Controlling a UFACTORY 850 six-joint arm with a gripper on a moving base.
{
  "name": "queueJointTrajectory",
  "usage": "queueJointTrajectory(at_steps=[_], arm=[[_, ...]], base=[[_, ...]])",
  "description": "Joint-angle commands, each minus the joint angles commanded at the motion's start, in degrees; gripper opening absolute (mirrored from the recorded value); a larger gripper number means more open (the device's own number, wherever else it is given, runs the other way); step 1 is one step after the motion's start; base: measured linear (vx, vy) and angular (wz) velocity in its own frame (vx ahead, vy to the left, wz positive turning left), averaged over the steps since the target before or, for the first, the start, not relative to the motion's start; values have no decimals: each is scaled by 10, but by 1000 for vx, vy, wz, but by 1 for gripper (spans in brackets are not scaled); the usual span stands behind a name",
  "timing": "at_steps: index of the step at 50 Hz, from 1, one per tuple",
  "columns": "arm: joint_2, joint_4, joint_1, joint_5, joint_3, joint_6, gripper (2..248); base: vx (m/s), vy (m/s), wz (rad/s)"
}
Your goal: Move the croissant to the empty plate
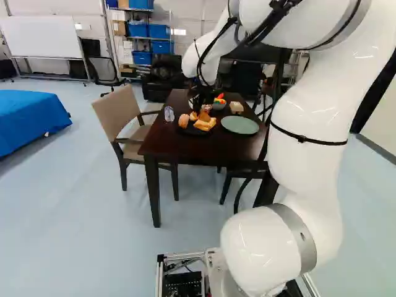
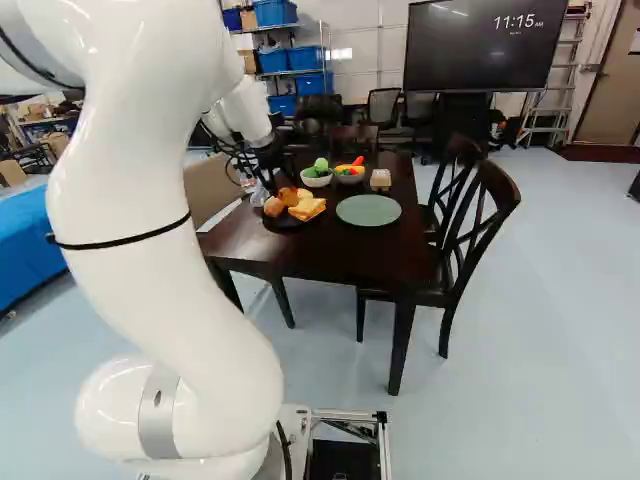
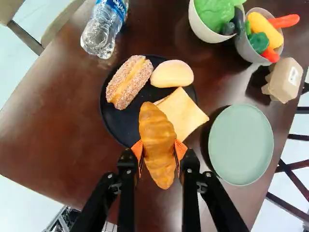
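Observation:
At the far side of the left base view, my gripper [image 1: 200, 102] hangs over the dark table. In the wrist view the gripper [image 3: 159, 149] is shut on the croissant [image 3: 157, 140], its orange pads pressing from both sides. The croissant overlaps the edge of a black plate [image 3: 114, 122] and looks raised above it; the exact height is unclear. A round green plate [image 3: 240, 144] lies bare beside the black one, also visible as the green plate [image 2: 368, 210] in the right base view.
On the black plate are a sugared roll [image 3: 129, 82], a pale bun [image 3: 172, 74] and bread slices [image 3: 182, 113]. Around it stand a water bottle [image 3: 104, 29], a bowl of greens [image 3: 207, 33], a vegetable bowl [image 3: 248, 50] and a carton [image 3: 284, 80]. Chairs [image 2: 465, 230] flank the table [image 2: 350, 255].

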Motion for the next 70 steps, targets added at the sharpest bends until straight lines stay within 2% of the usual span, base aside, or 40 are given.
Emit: queueJointTrajectory(at_steps=[42, 70], arm=[[51, 0, -77, 0, -7, 0, 101], [37, 0, -129, 0, -22, 0, 101]], base=[[0, 0, 0], [0, 0, 0]])
